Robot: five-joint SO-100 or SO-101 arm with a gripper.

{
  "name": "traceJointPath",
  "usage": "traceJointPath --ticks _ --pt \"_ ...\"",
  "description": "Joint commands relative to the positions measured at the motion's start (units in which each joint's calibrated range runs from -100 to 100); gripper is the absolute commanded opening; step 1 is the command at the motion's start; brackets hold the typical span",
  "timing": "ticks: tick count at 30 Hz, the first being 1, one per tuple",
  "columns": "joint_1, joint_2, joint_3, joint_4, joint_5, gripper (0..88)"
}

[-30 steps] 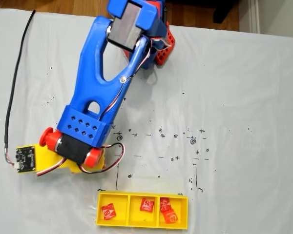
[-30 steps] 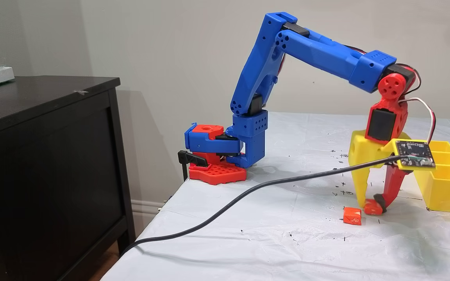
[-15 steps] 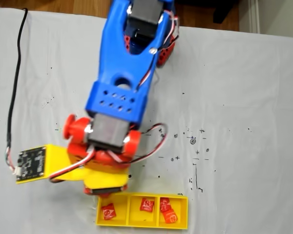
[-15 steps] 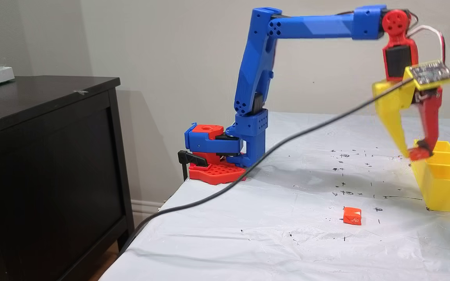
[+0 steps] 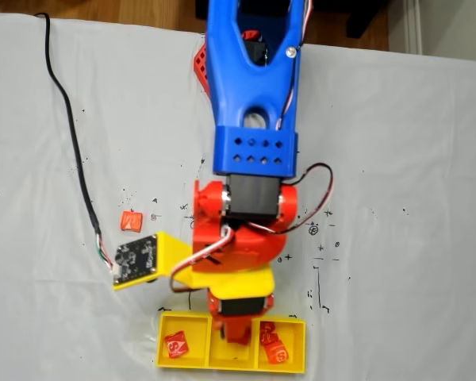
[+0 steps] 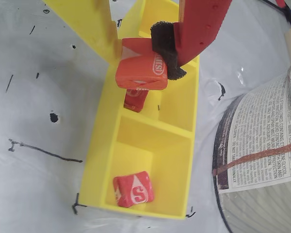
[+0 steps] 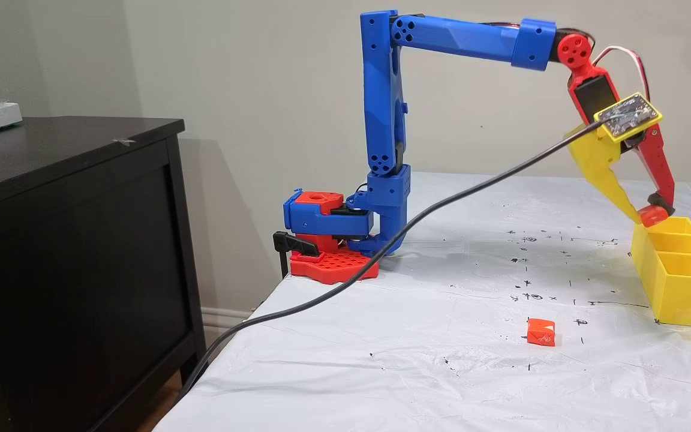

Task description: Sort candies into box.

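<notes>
Above the box's [image 6: 99, 160] middle compartment the jaws were clamped on one orange candy [image 6: 140, 70], held clear of the rim. Four red candies lay inside: one [image 5: 175, 344] in the left compartment of the top-down fixed view, one in the middle, two [image 5: 271, 344] in the right. A second orange candy [image 5: 131, 221] sat alone on open worktop [image 5: 397, 159], well apart from the box at the near edge.
</notes>
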Motion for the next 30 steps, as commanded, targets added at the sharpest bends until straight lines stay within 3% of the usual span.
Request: traceJointPath --ticks 1,19,22,24,30 --pt "-1.1 -0.6 -3.2 -4.1 -0.9 0.2" --pt "-1.3 4.6 -5.7 -5.8 -0.4 1.5" --pt "-1.3 4.6 -5.3 -6.1 -0.4 20.9" --pt "-1.3 4.8 -5.2 -6.1 -0.4 29.0" --pt "-1.3 4.1 -5.0 -5.9 -0.6 27.7"
